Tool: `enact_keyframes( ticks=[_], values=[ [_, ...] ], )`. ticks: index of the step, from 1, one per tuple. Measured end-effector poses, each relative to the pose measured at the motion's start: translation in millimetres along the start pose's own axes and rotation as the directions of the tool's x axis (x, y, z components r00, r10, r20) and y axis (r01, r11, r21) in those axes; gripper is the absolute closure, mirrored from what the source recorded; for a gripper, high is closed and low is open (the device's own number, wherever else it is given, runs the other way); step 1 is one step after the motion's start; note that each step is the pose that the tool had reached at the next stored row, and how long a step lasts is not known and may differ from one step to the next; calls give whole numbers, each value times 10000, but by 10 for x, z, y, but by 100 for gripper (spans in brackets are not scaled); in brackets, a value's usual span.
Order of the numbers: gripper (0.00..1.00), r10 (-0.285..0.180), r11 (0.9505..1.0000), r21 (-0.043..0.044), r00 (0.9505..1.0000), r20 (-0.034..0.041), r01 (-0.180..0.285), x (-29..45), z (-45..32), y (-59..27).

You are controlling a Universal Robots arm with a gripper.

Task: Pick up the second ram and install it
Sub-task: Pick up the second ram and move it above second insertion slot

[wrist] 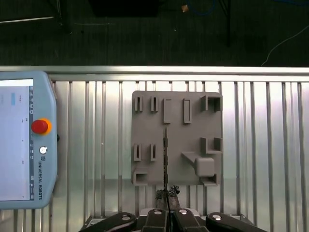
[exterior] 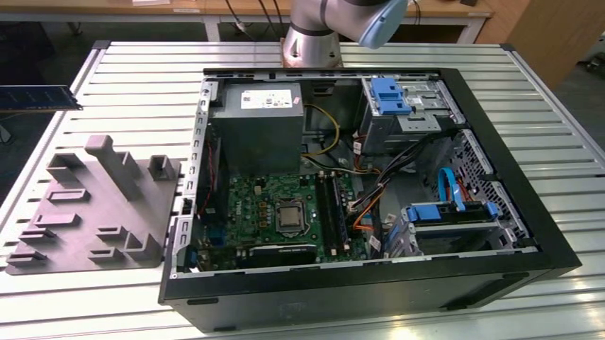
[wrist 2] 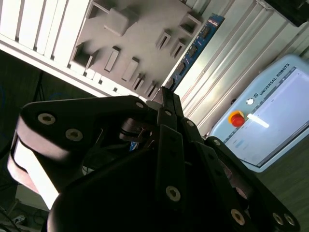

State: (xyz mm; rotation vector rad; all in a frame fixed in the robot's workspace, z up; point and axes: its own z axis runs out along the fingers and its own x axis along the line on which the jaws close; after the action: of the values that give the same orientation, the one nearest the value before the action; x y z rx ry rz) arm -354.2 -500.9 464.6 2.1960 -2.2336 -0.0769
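Second wrist view: black gripper [wrist 2: 165,96] clamped on end of slim dark-blue second ram strip [wrist 2: 195,46], aloft over grey moulded holder [wrist 2: 140,29]. Light, stiff, fragile; grip board edges, not chips.

Ribbed metal table [exterior: 123,78], wooden bench [exterior: 76,10] behind, perhaps dark floor [wrist: 145,38] beyond.

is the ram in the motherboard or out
Out. The gripper grips the ram in its jaws, in the air well off the case, at the exterior view's left.
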Motion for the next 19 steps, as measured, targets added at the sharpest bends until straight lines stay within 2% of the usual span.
enact_keyframes(
  ticks=[11, 14, 19],
  values=[
    [89, 0, 10000, 0, 10000, 0, 0, -3, -6, -148],
    [89, 0, 10000, 0, 10000, 1, 0, -4, -10, -253],
    [89, 0, 10000, 0, 10000, 1, 0, -6, -14, -370]
  ],
)
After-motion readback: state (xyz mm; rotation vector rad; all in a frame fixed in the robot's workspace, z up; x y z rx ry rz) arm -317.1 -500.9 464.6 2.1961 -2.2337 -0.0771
